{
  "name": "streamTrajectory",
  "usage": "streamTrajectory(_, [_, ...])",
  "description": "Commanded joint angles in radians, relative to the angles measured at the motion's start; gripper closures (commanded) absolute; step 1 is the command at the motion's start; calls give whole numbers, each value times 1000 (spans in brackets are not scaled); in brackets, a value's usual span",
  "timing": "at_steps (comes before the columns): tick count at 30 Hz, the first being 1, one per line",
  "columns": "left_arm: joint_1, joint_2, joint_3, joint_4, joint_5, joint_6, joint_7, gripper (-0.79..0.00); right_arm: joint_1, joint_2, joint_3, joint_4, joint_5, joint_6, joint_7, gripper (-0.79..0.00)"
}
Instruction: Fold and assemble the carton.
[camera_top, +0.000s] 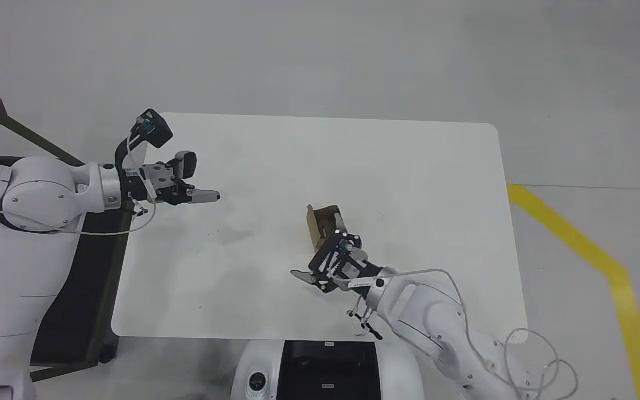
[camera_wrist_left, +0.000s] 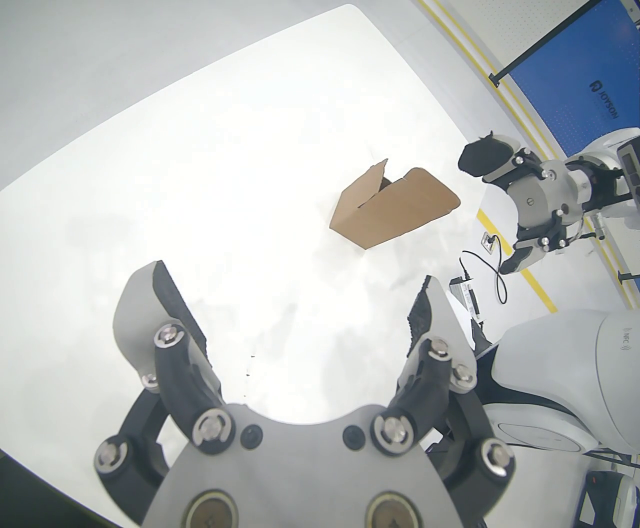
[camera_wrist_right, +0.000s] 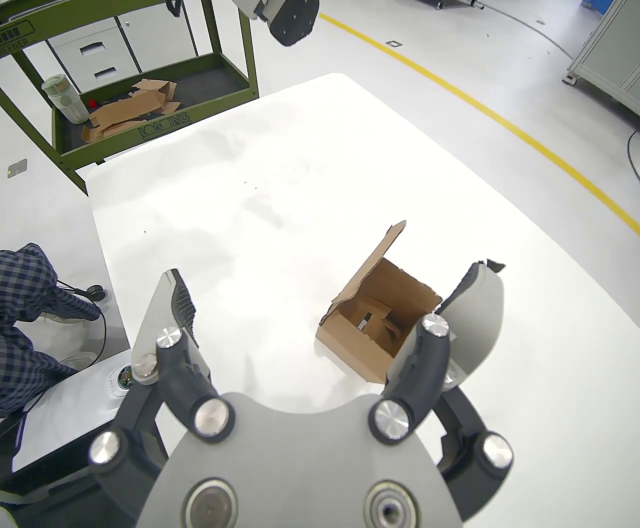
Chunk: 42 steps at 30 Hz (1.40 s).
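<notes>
**Inspector:** Location of the carton (camera_top: 322, 222)?

**Assessor:** On the surface (camera_top: 400, 160), standing upright ahead of the right gripper (camera_wrist_right: 327, 275), with its open mouth facing up. One finger (camera_wrist_right: 475, 310) sits just beside the rim of the mouth. Contact cannot be confirmed.

**Inspector:** Finger state, both arms?

**Assessor:** The right fingers are spread wide and hold nothing. The left gripper (camera_wrist_left: 292, 277) is likewise spread and empty.

**Inspector:** Axis, and which arm is nearer?

**Assessor:** The mouth-to-bottom axis stands upright, mouth end on top. The lower end is partly shut by folded tabs (a gap shows between them). One flap (camera_wrist_right: 380, 255) stands up at the mouth, on the side away from the close finger. The right arm is much the nearer. From the left fingers the carton lies ahead and well apart, broad side presented.

**Inspector:** Obstructions?

**Assessor:** In my judgement only the raised flap could foul an approach, so it wants pressing inward first. A green cart (camera_wrist_right: 220, 65) holding cardboard scraps (camera_wrist_right: 135, 107) stands off the surface, well beyond the carton from the right fingers. It is not a concern.
</notes>
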Motion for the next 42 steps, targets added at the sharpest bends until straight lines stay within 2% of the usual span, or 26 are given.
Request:
streamTrajectory(1, [0, 0, 0, 0, 0, 0, 0, -785, 16, -5, -2, 15, 21, 6, 16, -785])
streamTrajectory(5, [0, 0, 0, 0, 0, 0, 0, -785, 48, -16, -14, 39, 66, 10, 67, -785])
streamTrajectory(6, [0, 0, 0, 0, 0, 0, 0, -785, 56, -19, -17, 46, 76, 11, 77, -760])
streamTrajectory(8, [0, 0, 0, 0, 0, 0, 0, -785, 69, -24, -22, 59, 93, 19, 90, -699])
streamTrajectory(10, [0, 0, 0, 0, 0, 0, 0, -785, 79, -29, -25, 72, 109, 30, 91, -551])
streamTrajectory(13, [0, 0, 0, 0, 0, 0, 0, -785, 90, -35, -27, 89, 132, 31, 89, -376])
streamTrajectory(21, [0, 0, 0, 0, 0, 0, 0, -785, 105, -42, -6, 130, 175, 26, 96, -265])
streamTrajectory(24, [0, 0, 0, 0, 0, 0, 0, -785, 108, -42, 10, 137, 186, 12, 102, -154])
streamTrajectory(25, [0, 0, 0, 0, 0, 0, 0, -785, 110, -41, 16, 139, 187, 8, 107, -142])
streamTrajectory(27, [0, 0, 0, 0, 0, 0, 0, -785, 113, -40, 29, 137, 192, -4, 118, -22])
streamTrajectory(29, [0, 0, 0, 0, 0, 0, 0, -785, 114, -38, 42, 129, 196, -23, 125, 0])
streamTrajectory(31, [0, 0, 0, 0, 0, 0, 0, -785, 119, -34, 60, 123, 199, -60, 130, 0])
streamTrajectory(36, [0, 0, 0, 0, 0, 0, 0, -785, 167, -19, 101, 123, 161, -264, 147, 0])
streamTrajectory(39, [0, 0, 0, 0, 0, 0, 0, -785, 221, -8, 123, 178, 177, -486, 131, 0])
streamTrajectory(42, [0, 0, 0, 0, 0, 0, 0, -785, 265, -3, 139, 235, 194, -623, 89, 0])
